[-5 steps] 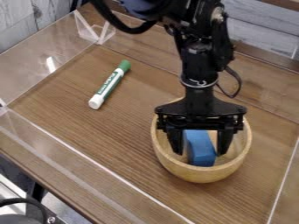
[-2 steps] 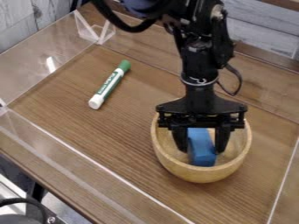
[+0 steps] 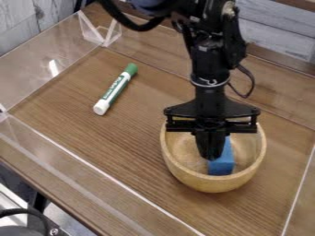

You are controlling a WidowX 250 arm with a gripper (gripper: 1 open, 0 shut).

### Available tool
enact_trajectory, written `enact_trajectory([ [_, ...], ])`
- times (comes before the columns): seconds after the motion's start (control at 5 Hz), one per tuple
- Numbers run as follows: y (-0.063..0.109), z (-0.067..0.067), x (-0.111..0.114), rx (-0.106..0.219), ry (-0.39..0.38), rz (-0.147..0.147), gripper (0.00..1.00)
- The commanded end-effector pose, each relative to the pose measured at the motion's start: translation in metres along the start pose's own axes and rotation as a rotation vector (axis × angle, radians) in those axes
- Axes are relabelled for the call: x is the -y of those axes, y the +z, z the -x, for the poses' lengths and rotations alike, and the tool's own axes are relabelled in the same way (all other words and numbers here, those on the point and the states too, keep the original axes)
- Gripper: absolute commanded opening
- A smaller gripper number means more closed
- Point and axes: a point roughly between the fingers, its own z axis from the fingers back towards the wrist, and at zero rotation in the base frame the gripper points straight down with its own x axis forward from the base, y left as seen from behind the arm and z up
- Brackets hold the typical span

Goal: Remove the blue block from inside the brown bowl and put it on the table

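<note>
Clear acrylic walls (image 3: pixel 43 55) with bright glare spots, pale grey floor (image 3: pixel 22 14) beyond, soft even light

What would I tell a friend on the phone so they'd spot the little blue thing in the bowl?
On the dark wood-grain tabletop, find the round tan wooden bowl at the right. Inside it, beside the black gripper, is a small sky-blue block, the only blue thing; the green-and-white marker lies outside on the wood.

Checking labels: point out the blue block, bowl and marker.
blue block (image 3: pixel 223 167), camera view, lower visible face.
bowl (image 3: pixel 187 175), camera view, front-left outer wall.
marker (image 3: pixel 113 89), camera view, middle of barrel.
</note>
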Motion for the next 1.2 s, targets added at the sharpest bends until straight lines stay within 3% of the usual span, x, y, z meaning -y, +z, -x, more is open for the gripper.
enact_trajectory([
  [0.0,0.020,-0.010,0.006,0.050,-0.014,0.034,0.00],
  [0.4,0.043,-0.014,0.002,0.057,-0.021,0.048,0.00],
  [0.6,0.068,-0.018,-0.002,0.070,-0.033,0.067,0.00],
  [0.8,0.094,-0.025,-0.020,0.083,-0.018,0.091,0.00],
  [1.0,0.086,-0.022,-0.018,0.092,-0.020,0.091,1.00],
])
